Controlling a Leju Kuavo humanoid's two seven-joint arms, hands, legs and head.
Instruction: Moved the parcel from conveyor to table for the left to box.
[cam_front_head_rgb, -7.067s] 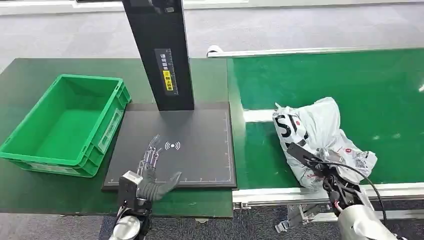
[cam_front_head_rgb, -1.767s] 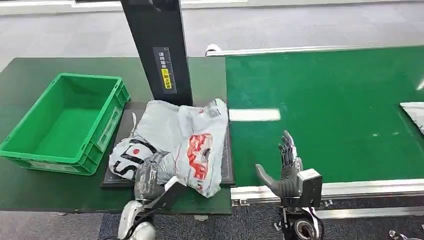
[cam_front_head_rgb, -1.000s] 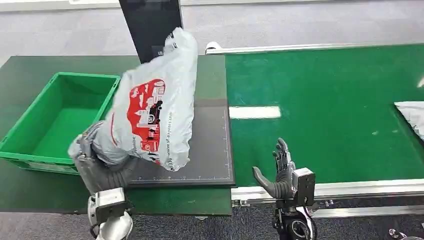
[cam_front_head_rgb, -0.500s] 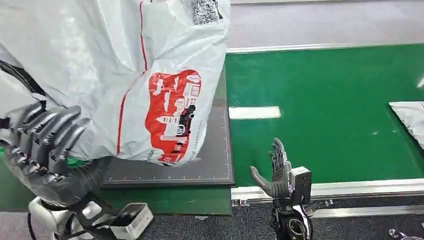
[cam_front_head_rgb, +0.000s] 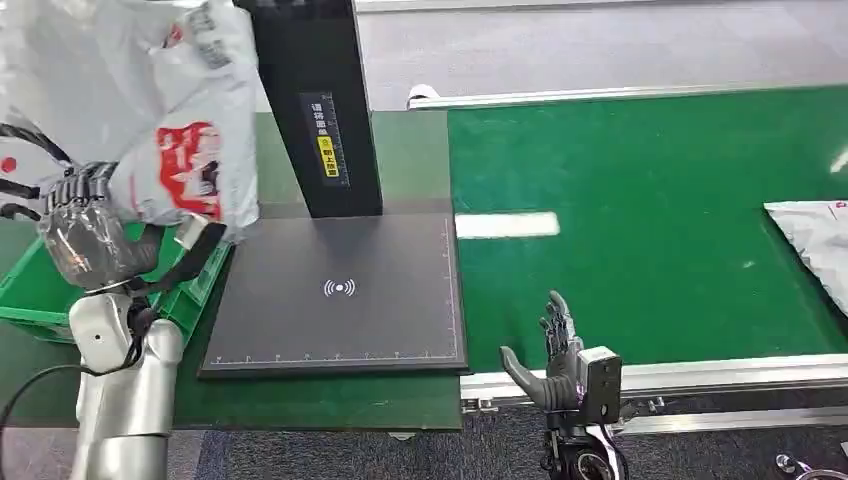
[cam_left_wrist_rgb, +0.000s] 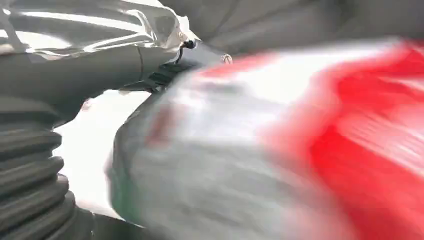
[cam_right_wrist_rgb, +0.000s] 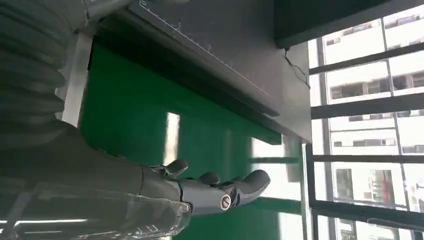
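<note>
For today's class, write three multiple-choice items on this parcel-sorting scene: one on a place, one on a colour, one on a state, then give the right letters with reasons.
1. Where is the grey parcel?
A. flat on the black pad
B. held up above the crate
C. on the floor

2. What colour is the crate?
A. green
B. blue
C. yellow

3. How is the right hand?
A. gripping a parcel
B. pressed flat on the pad
C. open, holding nothing

Answers: 1 B, the left hand grips the parcel raised over the crate, and the black pad lies bare. 2 A, its wall shows green beside the pad. 3 C, its fingers stand apart by the conveyor edge with nothing in them.
</note>
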